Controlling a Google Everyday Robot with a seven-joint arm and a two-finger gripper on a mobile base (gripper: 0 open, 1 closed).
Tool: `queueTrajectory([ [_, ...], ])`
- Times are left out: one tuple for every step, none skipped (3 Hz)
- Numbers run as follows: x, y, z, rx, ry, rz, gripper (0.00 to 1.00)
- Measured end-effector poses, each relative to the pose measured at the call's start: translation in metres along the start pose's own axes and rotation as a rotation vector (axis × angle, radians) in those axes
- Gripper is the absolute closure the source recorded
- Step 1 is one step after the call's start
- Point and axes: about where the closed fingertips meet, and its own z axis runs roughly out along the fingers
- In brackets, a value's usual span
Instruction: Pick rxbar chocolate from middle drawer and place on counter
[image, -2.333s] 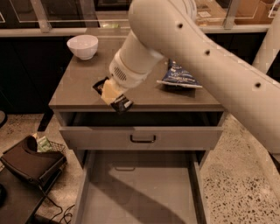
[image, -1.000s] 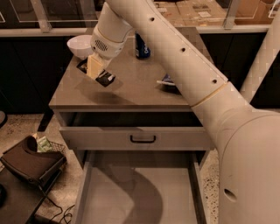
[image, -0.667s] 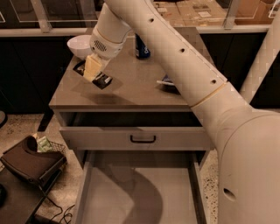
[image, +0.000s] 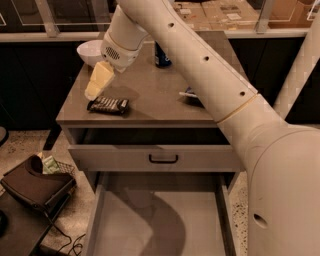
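Nearest me, the middle drawer (image: 190, 220) stood pulled out, its floor bare and its front cut off below. Above it was a drawer (image: 115, 157) with a dark handle. On the table (image: 150, 92), near the front left edge, the rxbar chocolate (image: 108, 104) lay flat, long axis left to right along that edge. The gripper (image: 94, 90) hung just above its left end; it was open. The arm (image: 200, 65) hid most of a blue bag (image: 188, 93). Farther back stood a white bowl (image: 88, 51) and a dark can (image: 162, 57).
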Motion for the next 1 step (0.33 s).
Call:
queueTrajectory([
  [0.0000,0.0000,0.0000,0.000,0.000,0.000,0.00],
])
